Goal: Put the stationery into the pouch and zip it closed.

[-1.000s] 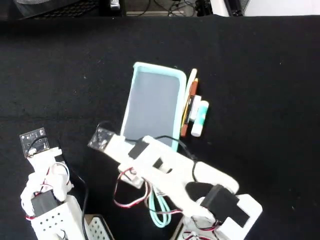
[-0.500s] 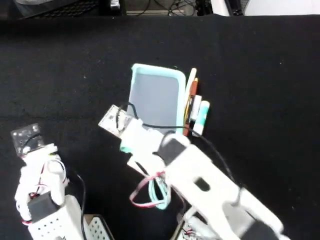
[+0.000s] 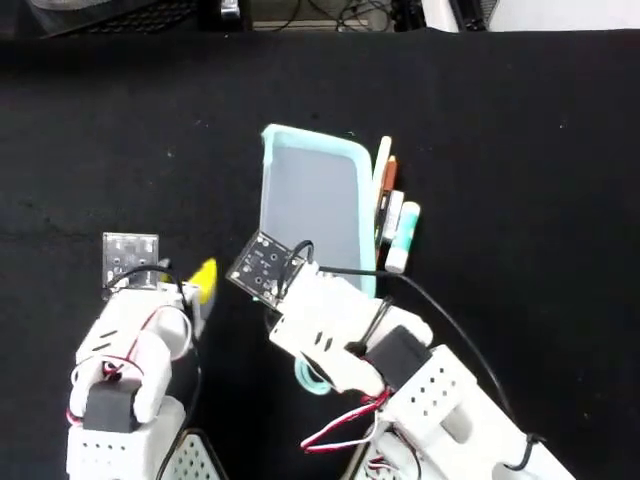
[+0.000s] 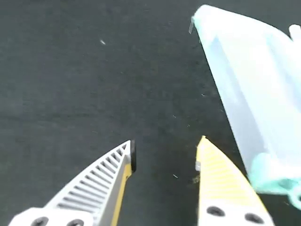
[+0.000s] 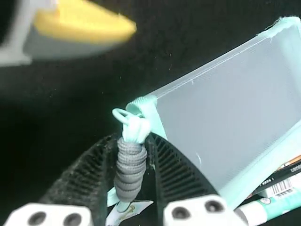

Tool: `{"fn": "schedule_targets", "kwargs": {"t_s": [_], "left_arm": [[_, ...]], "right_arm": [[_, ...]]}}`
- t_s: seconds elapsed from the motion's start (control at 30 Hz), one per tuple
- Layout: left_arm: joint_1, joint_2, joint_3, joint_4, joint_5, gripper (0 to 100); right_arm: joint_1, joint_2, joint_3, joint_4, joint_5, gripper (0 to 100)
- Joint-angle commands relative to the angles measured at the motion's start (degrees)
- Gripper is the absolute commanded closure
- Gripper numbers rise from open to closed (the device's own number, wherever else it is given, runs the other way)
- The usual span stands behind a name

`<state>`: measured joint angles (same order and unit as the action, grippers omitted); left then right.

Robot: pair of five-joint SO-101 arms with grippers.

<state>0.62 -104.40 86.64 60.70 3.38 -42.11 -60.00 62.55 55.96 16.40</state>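
- Barely begun, by the look of it: all the stationery outside the pouch (image 3: 312,205), packed in a tight row touching its long edge on the right side.
- In that row, side by side on the black table cloth (image 3: 520,130): a few pens (image 3: 383,195) and a glue stick (image 3: 399,238); exact count of pens hard to tell.
- Flat in the middle of the table, mint-edged with a clear face, and seemingly with nothing inside.
- Clamped on the grey knotted cord (image 5: 130,162) of the zip pull at the pouch's near corner: the right gripper (image 5: 134,141), jaws tight around it and nothing else held.
- Spread wide and holding nothing: the left gripper (image 4: 164,150), low over the cloth just beside the pouch's near end, on the side away from the pens.
- Cannot tell whether the zip is open or shut along its length.
- Left to do, as a judgement: opening the zip if needed, loading every item, then pulling the zip closed, so nearly the whole job.
- Writing: 1 barcode label (image 5: 276,189) on an item beside the pouch, with print around it too small to make out; no legible text on the pouch itself.
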Motion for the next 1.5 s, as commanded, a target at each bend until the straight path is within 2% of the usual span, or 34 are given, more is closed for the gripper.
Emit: {"fn": "schedule_targets", "kwargs": {"t_s": [0.0,0.13,0.27,0.43,0.63,0.8,0.97,1.33,1.47], "left_arm": [[5.7,-0.1,-0.7,1.4,1.5,75],[8.2,-0.1,-0.7,1.5,1.5,75],[8.9,-0.1,-1.2,3.3,1.1,75],[13.7,-0.1,1.1,3.3,-2.5,75],[12.4,-0.1,4.8,-2.4,-1.4,76],[16.8,-0.1,7.5,-4.7,1.2,76],[18.0,-0.1,8.9,-5.4,1.1,76],[17.5,-0.1,9.7,-6.9,1.1,78],[13.3,-0.1,7.9,-6.0,1.1,78]], "right_arm": [[0.7,-1.1,-0.1,-1.7,0.5,98.6],[1.1,-1.1,-0.1,-1.8,0.6,98.6],[4.7,-1.0,-0.1,-3.0,0.8,98.6],[5.4,3.6,-0.6,-4.4,0.9,98.6],[5.4,13.3,-2.6,-8.4,0.9,98.6],[5.4,17.3,-4.6,-8.5,0.9,98.6],[5.4,17.4,-4.7,-8.7,0.9,98.6],[5.4,17.7,-7.5,-8.4,0.8,98.6],[5.3,17.9,-10.9,-6.7,0.9,98.6]]}}
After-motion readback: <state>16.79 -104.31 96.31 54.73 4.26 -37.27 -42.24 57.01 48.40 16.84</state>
